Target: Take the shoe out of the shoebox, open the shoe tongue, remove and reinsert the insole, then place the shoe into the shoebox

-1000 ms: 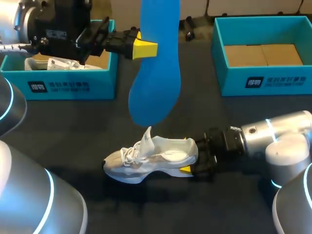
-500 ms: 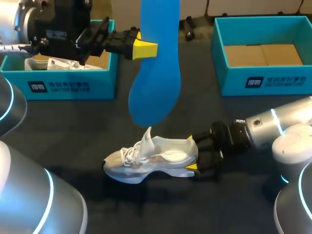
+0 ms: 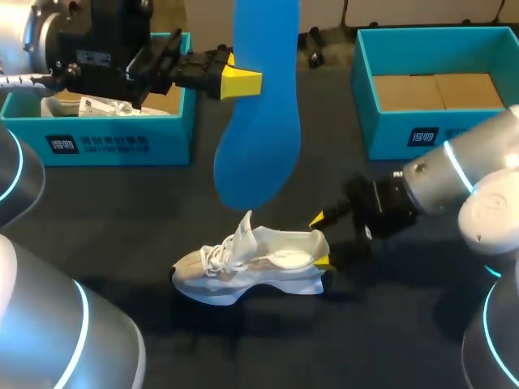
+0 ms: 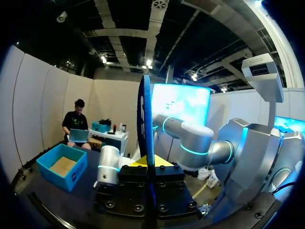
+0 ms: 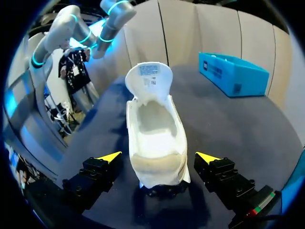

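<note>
A white shoe (image 3: 251,263) lies on the dark table, toe to the left, tongue pulled up. My right gripper (image 3: 322,240) is at its heel, open, one yellow tip on each side. In the right wrist view the shoe (image 5: 153,129) lies ahead of the right gripper (image 5: 158,157), heel between the spread fingers, apart from both. The shoe's inside shows pale. My left gripper (image 3: 242,81) is raised high, shut on a blue insole (image 3: 261,130) that hangs toe down above the shoe. In the left wrist view the insole (image 4: 145,119) stands edge-on between the fingertips (image 4: 151,161).
A teal shoebox (image 3: 105,134) with white paper inside stands at the back left, behind my left arm. A second teal shoebox (image 3: 438,130) with a bare cardboard floor stands at the back right; the first also shows as the teal box (image 5: 233,74) beyond the shoe.
My right arm has swung toward the back of the table and its gripper has risen a little at the heel. The shoe, the left arm and the insole have kept still.
</note>
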`<state>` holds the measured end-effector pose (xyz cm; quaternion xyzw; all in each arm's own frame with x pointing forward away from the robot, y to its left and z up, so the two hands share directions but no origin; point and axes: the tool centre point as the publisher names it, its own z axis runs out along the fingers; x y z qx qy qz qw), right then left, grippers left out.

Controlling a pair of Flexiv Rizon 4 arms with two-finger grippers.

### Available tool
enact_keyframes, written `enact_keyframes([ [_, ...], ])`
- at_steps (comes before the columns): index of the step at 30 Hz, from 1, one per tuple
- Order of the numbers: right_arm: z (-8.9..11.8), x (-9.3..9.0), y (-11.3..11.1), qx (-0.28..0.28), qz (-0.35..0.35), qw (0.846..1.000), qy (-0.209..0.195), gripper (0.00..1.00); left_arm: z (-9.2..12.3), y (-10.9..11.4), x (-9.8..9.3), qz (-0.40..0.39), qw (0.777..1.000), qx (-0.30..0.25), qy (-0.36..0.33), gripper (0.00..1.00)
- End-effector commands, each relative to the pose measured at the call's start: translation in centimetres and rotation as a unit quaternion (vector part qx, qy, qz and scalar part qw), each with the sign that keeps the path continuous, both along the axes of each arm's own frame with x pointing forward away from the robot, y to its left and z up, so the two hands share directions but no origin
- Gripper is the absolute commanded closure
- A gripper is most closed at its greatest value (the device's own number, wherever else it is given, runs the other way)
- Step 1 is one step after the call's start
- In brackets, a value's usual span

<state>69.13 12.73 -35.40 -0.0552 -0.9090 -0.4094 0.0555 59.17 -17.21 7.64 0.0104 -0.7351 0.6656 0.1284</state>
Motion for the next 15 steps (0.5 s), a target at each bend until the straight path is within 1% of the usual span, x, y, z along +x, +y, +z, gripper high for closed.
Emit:
enact_keyframes([
  [1,1.2,-0.4,0.4,-0.226,0.003,0.974,0.016,0.0,0.1,-0.1,0.1,-0.002,1.0,0.002,0.0,1.0],
  [3,1.5,-0.5,0.5,-0.245,0.001,0.97,0.01,0.0,0.1,-0.1,0.1,-0.002,1.0,0.002,0.0,1.0],
  [5,1.9,-0.4,0.7,-0.275,0.001,0.961,-0.002,0.0,0.1,-0.1,0.1,-0.002,1.0,0.002,0.0,1.0],
  [9,1.9,-0.1,1.0,-0.308,0.004,0.951,-0.014,0.0,0.1,-0.1,0.1,-0.002,1.0,0.002,0.0,1.0],
  [11,1.8,0.1,1.1,-0.32,0.009,0.947,-0.015,0.0,0.1,-0.1,0.1,-0.002,1.0,0.002,0.0,1.0],
  [13,1.7,0.4,1.3,-0.346,0.019,0.938,-0.01,0.0,0.1,-0.1,0.1,-0.002,1.0,0.002,0.0,1.0],
  [14,1.7,0.4,1.3,-0.346,0.019,0.938,-0.01,0.0,0.1,-0.1,0.1,-0.002,1.0,0.002,0.0,1.0],
  [15,1.6,0.7,1.6,-0.369,0.029,0.929,-0.005,0.0,0.1,-0.1,0.1,-0.002,1.0,0.002,0.0,1.0],
])
